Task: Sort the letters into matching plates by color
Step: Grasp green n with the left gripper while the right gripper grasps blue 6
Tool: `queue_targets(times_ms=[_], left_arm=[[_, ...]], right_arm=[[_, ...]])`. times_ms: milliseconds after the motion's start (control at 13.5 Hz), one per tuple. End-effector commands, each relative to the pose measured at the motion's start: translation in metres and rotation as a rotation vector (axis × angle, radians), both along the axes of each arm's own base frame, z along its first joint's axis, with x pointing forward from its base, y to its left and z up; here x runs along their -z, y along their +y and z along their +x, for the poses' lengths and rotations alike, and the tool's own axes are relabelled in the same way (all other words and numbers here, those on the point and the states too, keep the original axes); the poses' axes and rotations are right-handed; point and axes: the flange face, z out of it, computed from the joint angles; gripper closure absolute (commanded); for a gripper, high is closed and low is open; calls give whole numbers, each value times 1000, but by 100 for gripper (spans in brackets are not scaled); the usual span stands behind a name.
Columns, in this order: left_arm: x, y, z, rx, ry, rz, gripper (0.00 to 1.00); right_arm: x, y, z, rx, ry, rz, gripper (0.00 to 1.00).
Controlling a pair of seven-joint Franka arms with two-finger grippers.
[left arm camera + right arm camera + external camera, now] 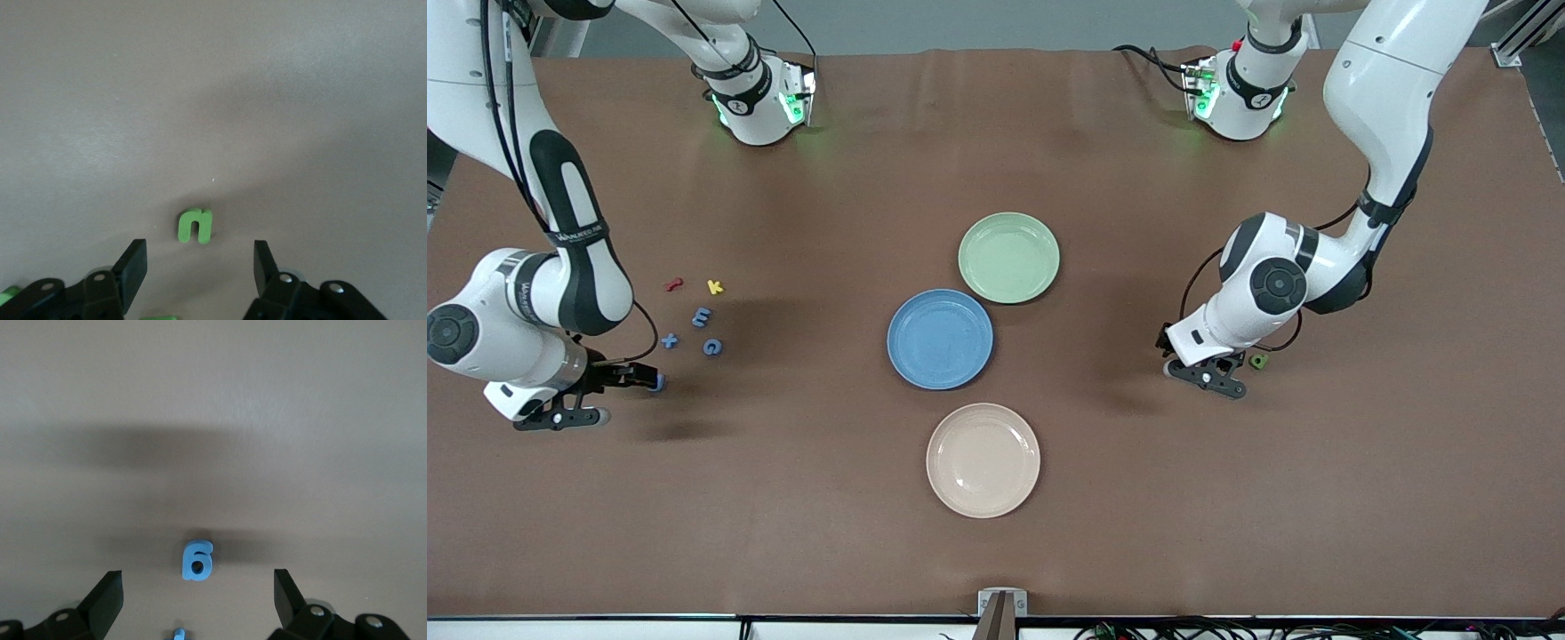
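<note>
Two round matte plates, the blue plate [940,339] and the light green plate [1008,257], are sitting empty at the table's middle, so no sorting is showing yet. The left gripper [200,267] is hanging low with its jaws partly apart over a small green foam letter [195,225], holding nothing. The right gripper [198,597] is hovering spread wide by a blue foam piece [197,560]. Only the front view is showing the three other blue letters [702,316] lying near the right arm's end.
</note>
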Motion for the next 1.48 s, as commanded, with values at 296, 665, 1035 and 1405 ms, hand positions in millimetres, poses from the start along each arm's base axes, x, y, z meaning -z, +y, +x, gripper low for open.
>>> queue_targets(times_ms=[296, 665, 1035, 1405], left_arm=[[21, -1, 0, 66, -21, 27, 38], [23, -1, 2, 63, -23, 25, 43], [35, 1, 6, 55, -33, 8, 49], [34, 3, 8, 51, -42, 5, 92]], right_arm=[[36, -7, -12, -6, -12, 3, 3], [57, -5, -11, 17, -28, 20, 5], [56, -5, -11, 17, -28, 21, 31], [56, -7, -11, 20, -28, 21, 60]])
